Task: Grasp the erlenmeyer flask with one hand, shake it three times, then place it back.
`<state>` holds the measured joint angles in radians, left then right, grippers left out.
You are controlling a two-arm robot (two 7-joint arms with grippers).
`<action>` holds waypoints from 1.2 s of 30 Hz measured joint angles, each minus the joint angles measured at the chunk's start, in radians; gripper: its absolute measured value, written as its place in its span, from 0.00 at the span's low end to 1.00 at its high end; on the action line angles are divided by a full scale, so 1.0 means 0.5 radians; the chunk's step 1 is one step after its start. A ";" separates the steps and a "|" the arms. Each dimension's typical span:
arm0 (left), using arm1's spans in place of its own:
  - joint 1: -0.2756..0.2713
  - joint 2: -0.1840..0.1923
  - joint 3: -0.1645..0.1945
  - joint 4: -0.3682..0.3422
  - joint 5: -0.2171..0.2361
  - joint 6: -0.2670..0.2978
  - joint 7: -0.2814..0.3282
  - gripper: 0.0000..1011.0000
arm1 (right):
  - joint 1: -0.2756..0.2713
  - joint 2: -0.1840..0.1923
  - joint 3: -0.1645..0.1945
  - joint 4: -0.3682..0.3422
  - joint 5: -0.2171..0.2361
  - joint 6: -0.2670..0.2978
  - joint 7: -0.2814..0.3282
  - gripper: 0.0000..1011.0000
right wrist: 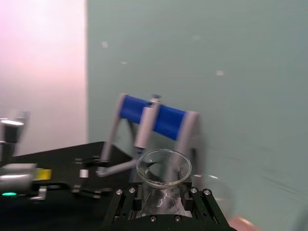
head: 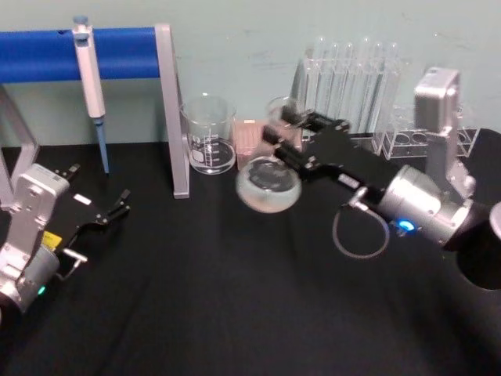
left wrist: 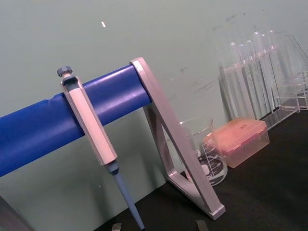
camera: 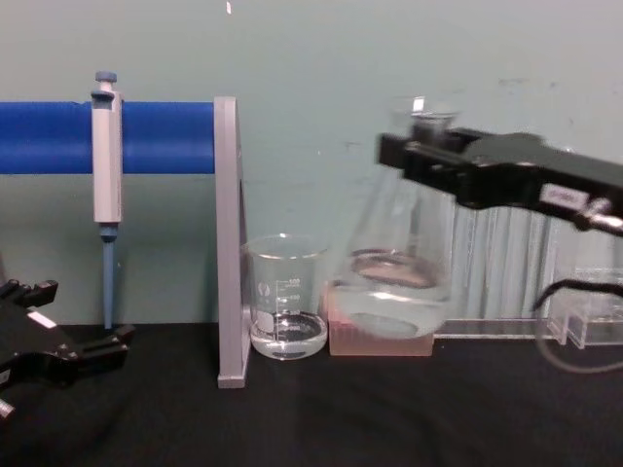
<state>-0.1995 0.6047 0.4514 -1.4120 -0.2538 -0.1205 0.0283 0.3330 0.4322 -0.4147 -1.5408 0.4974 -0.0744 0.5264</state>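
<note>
Shaking the clear glass conical erlenmeyer flask [camera: 394, 282] well calls, I judge, for a firm hold at the neck and short, even swings. Liquid sits in the wide base and could slosh toward the rim if the tilt grows. The black two-jawed right gripper [camera: 428, 156] is pinching the narrow neck just below the flared rim, with its jaws pressed against the glass on both sides. The flask hangs in the air, slightly tilted, above the black table [head: 235, 313]. It is in front of the pink plastic box [left wrist: 240, 137] and just beside the straight-sided glass beaker [camera: 285, 297]. The swings should stay away from that beaker and from the clear rack of thin test tubes [head: 352, 78] behind. Setting it down will need the base to come flat onto bare cloth, apart from both.

The left gripper [head: 98, 186] is held still above the table's left side, its fingers spread with nothing between them.

Counted, there are one flask, one beaker and one pink box. One grey pipette with a blue tip [head: 90, 86] hangs on one blue bar [head: 39, 53], which is carried by a grey metal frame [head: 174, 110]. There are two grippers. The test tubes stand upright in a row, perhaps six, but they blur together and I cannot fix the number. A second, lower clear rack [head: 407, 142] sits to their right.
</note>
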 joint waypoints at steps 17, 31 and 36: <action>0.000 0.000 0.000 0.000 0.000 0.000 0.000 0.99 | -0.198 0.102 0.358 -0.060 -0.070 0.042 -0.340 0.44; 0.000 0.000 0.000 0.000 0.000 0.000 0.000 0.99 | -0.170 0.039 0.307 -0.046 -0.091 0.072 -0.197 0.45; 0.000 0.000 0.000 0.000 0.000 0.000 0.000 0.99 | -0.098 -0.003 0.176 -0.013 -0.073 0.071 -0.054 0.44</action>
<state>-0.1995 0.6047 0.4514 -1.4120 -0.2539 -0.1205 0.0283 0.2841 0.4309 -0.3269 -1.5471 0.4610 -0.0387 0.4997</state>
